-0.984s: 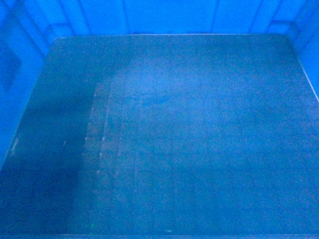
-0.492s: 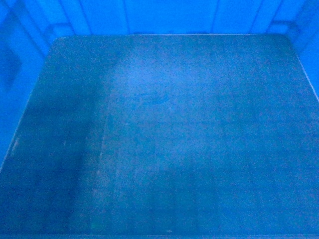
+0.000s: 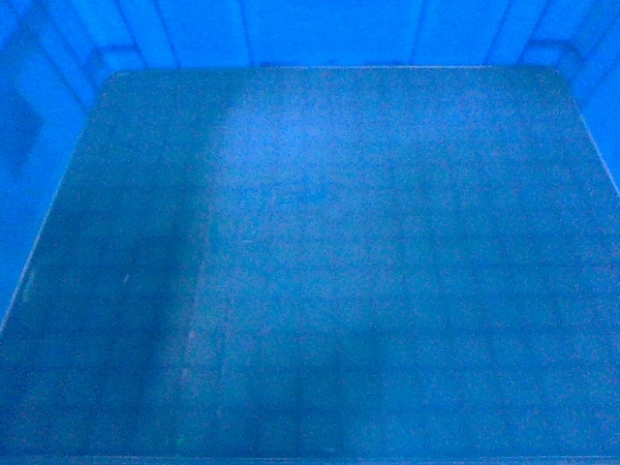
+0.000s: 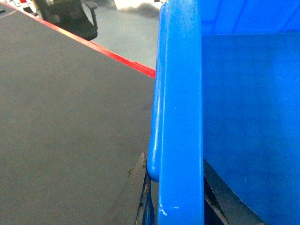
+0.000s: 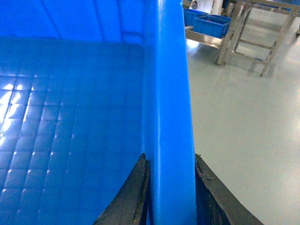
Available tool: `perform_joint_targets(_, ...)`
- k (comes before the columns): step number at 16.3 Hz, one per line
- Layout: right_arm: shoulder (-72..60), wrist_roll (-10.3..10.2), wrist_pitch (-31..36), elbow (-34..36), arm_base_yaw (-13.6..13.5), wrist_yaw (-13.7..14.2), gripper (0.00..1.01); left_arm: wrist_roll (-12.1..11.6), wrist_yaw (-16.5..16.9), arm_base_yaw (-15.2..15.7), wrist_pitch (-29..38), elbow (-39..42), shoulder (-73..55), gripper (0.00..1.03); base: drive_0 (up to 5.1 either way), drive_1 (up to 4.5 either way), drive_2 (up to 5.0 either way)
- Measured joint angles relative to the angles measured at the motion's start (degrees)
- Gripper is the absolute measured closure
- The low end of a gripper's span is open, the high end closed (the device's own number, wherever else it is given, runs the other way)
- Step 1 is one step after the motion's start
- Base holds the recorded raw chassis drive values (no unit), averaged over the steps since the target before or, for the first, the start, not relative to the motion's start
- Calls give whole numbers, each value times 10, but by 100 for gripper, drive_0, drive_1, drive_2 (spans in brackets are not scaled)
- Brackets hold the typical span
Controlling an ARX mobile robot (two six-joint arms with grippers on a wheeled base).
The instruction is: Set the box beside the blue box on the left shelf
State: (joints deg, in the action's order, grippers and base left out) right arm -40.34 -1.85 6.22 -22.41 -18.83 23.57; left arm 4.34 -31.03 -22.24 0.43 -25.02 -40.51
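Note:
The box (image 3: 310, 271), a big bright blue open crate, fills the head view; only its gridded floor and inner walls show there. In the left wrist view its left rim (image 4: 180, 117) runs up the frame, and my left gripper (image 4: 176, 192) is shut on it, one dark finger on each side. My right gripper (image 5: 171, 187) is shut on the right rim (image 5: 168, 93), its fingers (image 5: 133, 192) pressed against the wall inside and outside. The left shelf and the other blue box are not identifiable in these views.
A dark surface (image 4: 65, 122) with a red edge (image 4: 117, 54) lies left of the crate, a black chair (image 4: 70, 16) beyond it. On the right is pale floor (image 5: 243, 117), a metal rack (image 5: 260, 33) and blue bins (image 5: 211, 21) on a low shelf.
The light patches and faint streaks on the crate floor have shifted and faded; the crate itself keeps the same place in the head view.

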Motion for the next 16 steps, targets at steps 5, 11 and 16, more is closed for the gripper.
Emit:
perform_joint_targets(5,0,0,0,0,0,0,81,0,0,0,0,0,0,85,-165,-165,-165)
perform_joint_targets(11,0,0,0,0,0,0,81,0,0,0,0,0,0,85,-155,-155,-155)
perform_joint_targets(16,0,0,0,0,0,0,81,0,0,0,0,0,0,85,-166,-166,-166)
